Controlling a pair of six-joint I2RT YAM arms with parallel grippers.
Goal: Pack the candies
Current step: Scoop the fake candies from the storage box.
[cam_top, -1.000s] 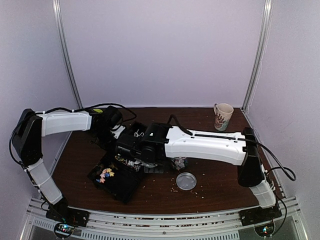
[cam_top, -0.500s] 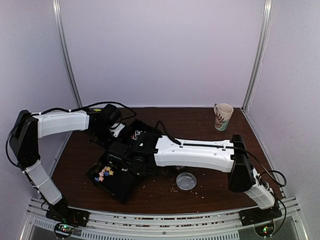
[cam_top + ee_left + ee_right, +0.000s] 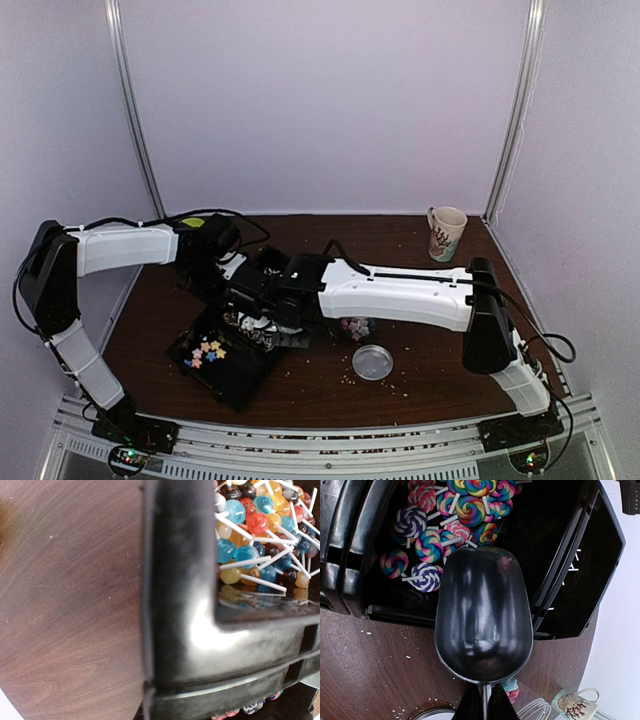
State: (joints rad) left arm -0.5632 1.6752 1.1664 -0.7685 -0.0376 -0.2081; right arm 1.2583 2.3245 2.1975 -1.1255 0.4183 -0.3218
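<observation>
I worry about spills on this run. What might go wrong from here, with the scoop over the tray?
1. The empty scoop in the right gripper hangs over the swirl lollipops, not the small pastel candies in another compartment of the tray; it may pick up the wrong sweets.
2. Lollipop sticks could snag or slide off the scoop's lip.
3. The jar stands partly beneath the right arm; a low swing might knock it over.

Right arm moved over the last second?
Yes. In the top view the right arm has shifted slightly left: its wrist end sits farther from the round lid, more over the black tray.
</observation>
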